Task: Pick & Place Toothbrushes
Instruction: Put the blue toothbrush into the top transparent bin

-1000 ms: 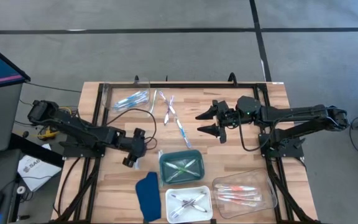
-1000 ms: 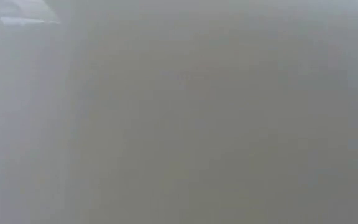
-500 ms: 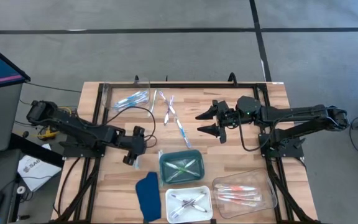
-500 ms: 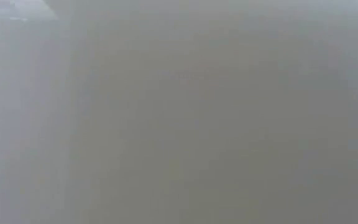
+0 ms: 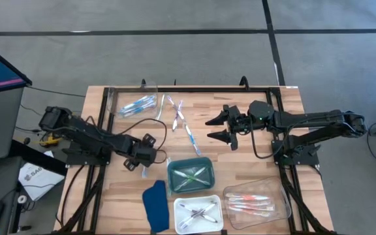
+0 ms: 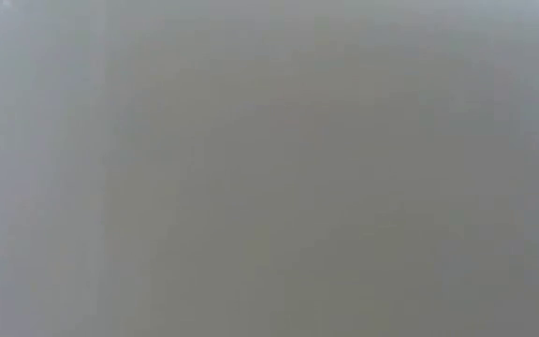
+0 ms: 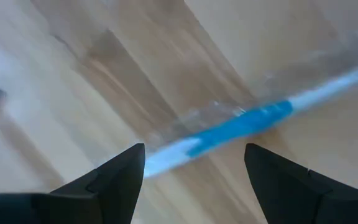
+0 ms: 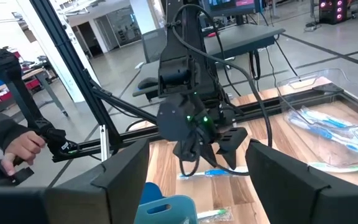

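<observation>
The wooden table [image 5: 109,196] carries four trays: a clear one [image 5: 134,103] at the far edge with blue toothbrushes, a green one [image 5: 190,175] with green ones, a white one [image 5: 198,214] with grey ones, and a clear one [image 5: 256,201] with pink ones. A dark blue cloth [image 5: 154,204] lies beside the white tray. About four loose toothbrushes [image 5: 180,117] lie mid-table; the exact count is hard to make out. The left gripper [image 5: 145,163] stands spread over a blue toothbrush [image 7: 229,127] on the wood, not grasping it. The right gripper [image 5: 215,128] hangs spread and empty near the loose brushes. The low view is grey blur. A person's hand [image 8: 18,148] shows beyond the table.
</observation>
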Robot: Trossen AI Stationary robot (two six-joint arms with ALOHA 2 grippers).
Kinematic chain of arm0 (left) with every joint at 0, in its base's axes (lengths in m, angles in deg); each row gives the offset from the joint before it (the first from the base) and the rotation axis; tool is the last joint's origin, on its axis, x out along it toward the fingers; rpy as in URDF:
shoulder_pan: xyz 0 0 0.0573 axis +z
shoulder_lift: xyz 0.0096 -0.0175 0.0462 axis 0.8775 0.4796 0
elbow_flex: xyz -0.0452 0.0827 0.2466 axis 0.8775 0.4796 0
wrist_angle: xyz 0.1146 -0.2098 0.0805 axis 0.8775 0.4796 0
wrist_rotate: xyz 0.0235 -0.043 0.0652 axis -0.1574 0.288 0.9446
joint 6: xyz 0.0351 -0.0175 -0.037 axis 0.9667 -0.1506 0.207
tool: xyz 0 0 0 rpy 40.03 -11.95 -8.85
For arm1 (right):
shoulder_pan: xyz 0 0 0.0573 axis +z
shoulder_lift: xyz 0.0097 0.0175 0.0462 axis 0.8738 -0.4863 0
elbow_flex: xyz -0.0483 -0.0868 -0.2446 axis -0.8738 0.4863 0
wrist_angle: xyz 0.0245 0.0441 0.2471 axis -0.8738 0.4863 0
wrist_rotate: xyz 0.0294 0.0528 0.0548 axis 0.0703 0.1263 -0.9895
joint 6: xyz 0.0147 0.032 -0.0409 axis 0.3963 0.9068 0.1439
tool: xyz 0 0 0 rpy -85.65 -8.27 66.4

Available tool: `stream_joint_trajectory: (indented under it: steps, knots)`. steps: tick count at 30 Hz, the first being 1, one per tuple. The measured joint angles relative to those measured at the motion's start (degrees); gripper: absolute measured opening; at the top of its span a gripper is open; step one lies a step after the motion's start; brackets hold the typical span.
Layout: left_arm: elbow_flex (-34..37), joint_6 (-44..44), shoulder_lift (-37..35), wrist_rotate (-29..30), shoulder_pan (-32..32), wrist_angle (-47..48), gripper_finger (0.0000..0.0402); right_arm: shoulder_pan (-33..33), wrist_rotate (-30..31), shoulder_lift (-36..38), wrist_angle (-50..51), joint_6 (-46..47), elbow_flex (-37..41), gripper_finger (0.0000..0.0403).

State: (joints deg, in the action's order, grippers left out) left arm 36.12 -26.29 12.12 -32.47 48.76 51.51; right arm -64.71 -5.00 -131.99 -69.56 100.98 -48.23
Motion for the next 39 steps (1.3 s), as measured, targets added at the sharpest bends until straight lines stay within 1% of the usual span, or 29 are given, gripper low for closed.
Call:
stream_joint_trajectory:
  steps: [2,6,13,18,23,26,30,33,36,39]
  knots:
    - [-0.6,1.6,-0.1,0.9,-0.5,-0.1,0.027,0.0,0.0,0.0,0.0,0.0,0.0,0.026]
    - [-1.0,2.8,-0.1,0.7,-0.1,0.0,0.0269,0.0,0.0,0.0,0.0,0.0,0.0,0.026]
    - [-1.0,2.9,0.4,-5.5,3.6,0.4,0.0271,0.0,0.0,0.0,0.0,0.0,0.0,0.026]
    - [-1.3,5.1,3.5,-6.9,5.4,0.9,0.0271,0.0,0.0,0.0,0.0,-0.1,0.0,0.026]
    - [-3.7,7.4,8.1,-7.1,5.5,2.6,0.0271,0.0,0.0,0.0,0.0,-0.2,0.0,0.026]
    - [-5.5,6.7,9.6,-7.5,5.6,4.4,0.0271,0.0,0.0,0.0,0.0,-0.2,0.0,0.026]
    - [-6.8,1.2,9.9,-8.3,7.3,6.8,0.0271,0.0,0.0,0.0,0.0,-0.2,0.0,0.026]
    - [-6.8,-4.1,9.9,-10.8,9.0,7.7,0.0271,0.0,0.0,0.0,0.0,-0.2,0.0,0.026]
    - [-6.7,-10.0,9.9,-13.5,10.5,8.3,0.0271,0.0,0.0,0.0,0.1,-0.1,0.0,0.026]
    - [-6.7,-17.9,9.9,-13.9,11.4,8.8,0.0271,0.0,0.0,0.0,0.1,0.0,0.0,0.026]
